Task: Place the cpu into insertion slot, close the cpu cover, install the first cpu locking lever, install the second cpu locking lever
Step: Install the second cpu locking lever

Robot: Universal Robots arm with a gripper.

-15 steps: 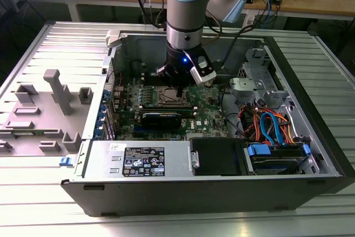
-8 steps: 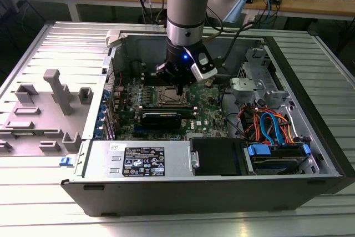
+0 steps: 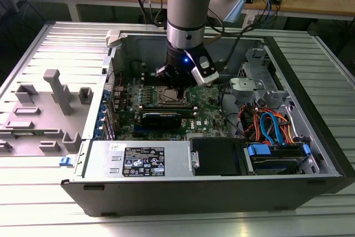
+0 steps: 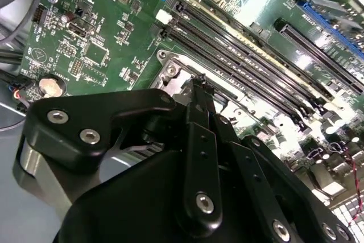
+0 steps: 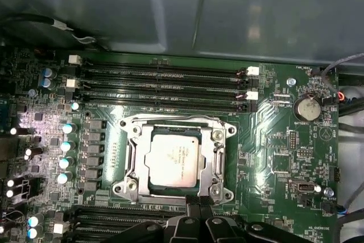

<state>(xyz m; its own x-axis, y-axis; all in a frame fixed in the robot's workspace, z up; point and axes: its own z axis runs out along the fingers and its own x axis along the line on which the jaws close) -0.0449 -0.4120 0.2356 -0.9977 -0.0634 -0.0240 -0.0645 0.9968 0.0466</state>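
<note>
The cpu (image 5: 173, 160), a silvery square chip, lies flat in the insertion slot (image 5: 126, 189) on the green board. The cpu cover (image 5: 219, 157), a silver frame, lies down around the chip, whose top shows through its window. My gripper (image 5: 199, 202) is shut, its two black fingertips pressed together at the edge of the socket frame with nothing visible between them. In the second wrist view the gripper (image 4: 197, 88) tapers to a point just over a corner of the insertion slot (image 4: 170, 71). In the exterior view the gripper (image 3: 175, 85) hangs straight down over the insertion slot (image 3: 169, 98) inside the open computer case.
Long black memory slots (image 5: 165, 81) run along one side of the socket, with another set (image 5: 114, 217) on the other. A row of capacitors (image 5: 65, 146) and a coin battery (image 5: 309, 108) stand nearby. A black card (image 3: 161, 119), a power supply (image 3: 141, 159) and bundled cables (image 3: 272, 126) fill the case.
</note>
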